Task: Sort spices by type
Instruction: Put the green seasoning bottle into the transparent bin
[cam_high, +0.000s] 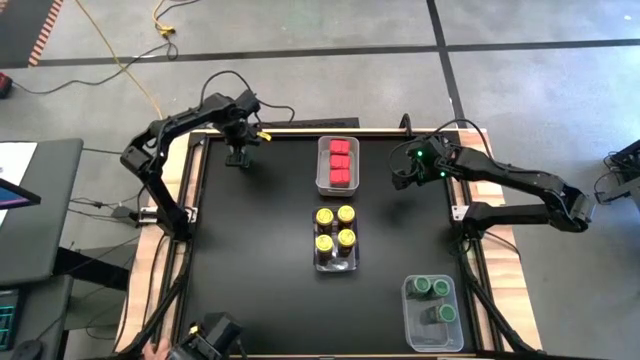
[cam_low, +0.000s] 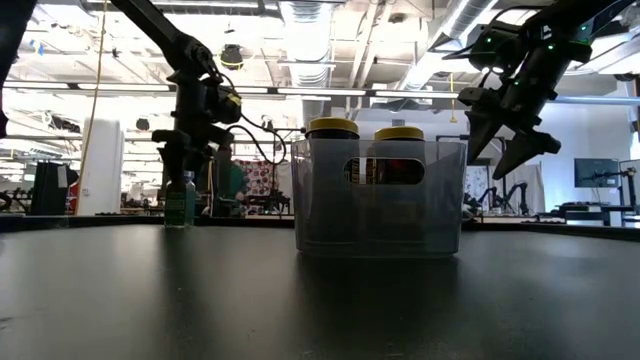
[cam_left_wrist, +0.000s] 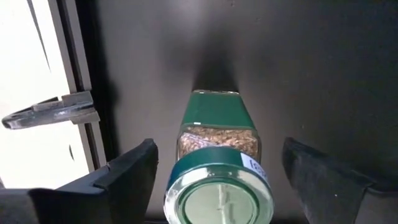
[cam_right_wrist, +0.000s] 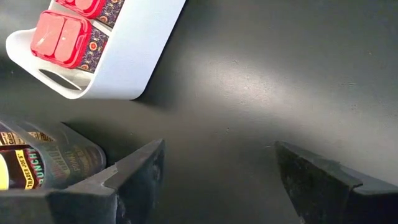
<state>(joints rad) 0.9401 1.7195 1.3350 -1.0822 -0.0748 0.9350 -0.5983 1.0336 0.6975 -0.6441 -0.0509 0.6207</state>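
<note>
Left tool down at the far left corner of the black desk, fingers spread apart on either side of a green-lidded jar standing upright on the desk, not touching it in the left wrist view. Right tool raised above the desk just right of the far bin, fingers apart, holding nothing. Three red square-topped containers lined up in a clear bin at the far middle of the desk. Four yellow-lidded jars packed two by two in a second clear bin at the desk's centre, just near of the red ones. Three green-lidded jars in a third clear bin at the near right corner, well apart from the lone green jar by the left tool
</note>
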